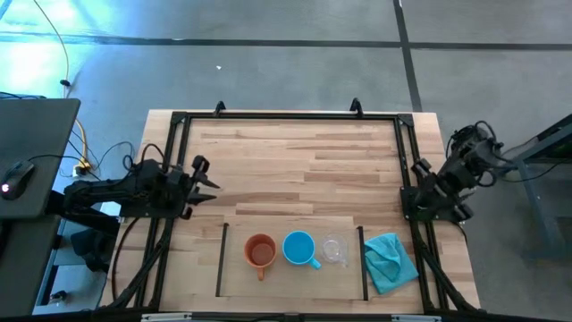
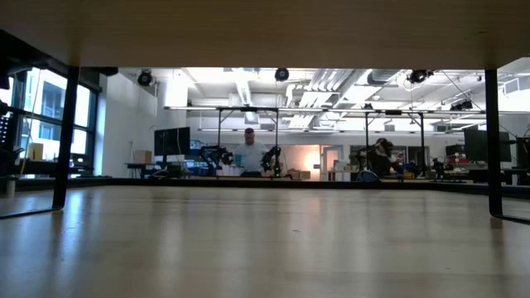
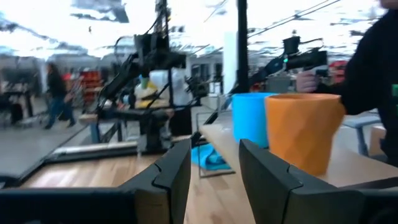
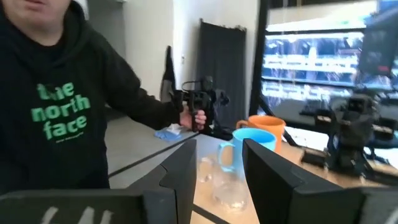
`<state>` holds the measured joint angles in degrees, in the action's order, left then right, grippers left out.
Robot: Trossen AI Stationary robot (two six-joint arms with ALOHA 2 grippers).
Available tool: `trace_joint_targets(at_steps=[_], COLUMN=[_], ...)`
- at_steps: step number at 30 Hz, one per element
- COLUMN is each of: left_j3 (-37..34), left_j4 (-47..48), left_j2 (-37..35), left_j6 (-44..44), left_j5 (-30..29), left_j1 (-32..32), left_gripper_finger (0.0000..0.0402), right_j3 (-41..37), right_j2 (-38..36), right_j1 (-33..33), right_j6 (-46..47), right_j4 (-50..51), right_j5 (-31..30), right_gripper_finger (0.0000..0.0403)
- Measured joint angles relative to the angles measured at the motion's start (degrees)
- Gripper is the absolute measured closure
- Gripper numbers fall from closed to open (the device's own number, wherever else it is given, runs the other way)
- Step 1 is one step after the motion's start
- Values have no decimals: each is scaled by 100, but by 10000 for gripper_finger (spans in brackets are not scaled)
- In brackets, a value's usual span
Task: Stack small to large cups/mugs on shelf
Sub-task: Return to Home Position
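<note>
On the desk [image 1: 295, 148], the shelf [image 1: 290, 283] carries one row, all upright: orange mug [image 1: 260, 252], blue mug [image 1: 298, 248] just beside, glass cup [image 1: 334, 249] last. Left pincer [image 1: 204, 174] and right pincer [image 4: 219, 144] are both spread, well apart from the shelf, near the desk's side edges.

A crumpled teal cloth [image 1: 390, 261] lies on the striped wooden bench [image 1: 295, 152], near its right edge. A black metal frame [image 1: 286, 116] runs around the bench top. Beside the bench, a computer mouse [image 1: 16, 176] rests on a dark desk [image 1: 40, 134]. A person [image 4: 59, 112] in a dark hoodie with green letters stands close by.
</note>
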<state>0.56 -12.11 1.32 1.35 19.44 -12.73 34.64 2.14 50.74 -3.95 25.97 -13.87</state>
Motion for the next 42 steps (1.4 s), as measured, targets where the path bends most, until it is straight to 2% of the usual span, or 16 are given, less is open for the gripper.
trace_joint_targets(at_steps=[8,12,20,31,38,42], left_j3=[0,0,0,0,0,0], left_j4=[-158,-215,-348,-455,-451,-451], left_j2=[0,-2,-2,-2,-2,-2], left_j6=[-307,-411,-415,-302,-163,-142], left_j5=[368,412,438,437,437,437], left_j1=[0,0,0,0,0,0], left_gripper_finger=[277,277,277,277,277,277], right_j3=[-862,-1031,-1391,-2217,-2645,-2924], right_j2=[-200,-184,-187,-187,-187,-187], right_j1=[-2,0,-1,0,2,2], right_j6=[-376,-382,-409,-511,-509,-404], right_j4=[-963,-1298,-1694,-3311,-4103,-4522], right_j5=[134,162,321,405,873,903], right_gripper_finger=[281,281,281,281,281,281])
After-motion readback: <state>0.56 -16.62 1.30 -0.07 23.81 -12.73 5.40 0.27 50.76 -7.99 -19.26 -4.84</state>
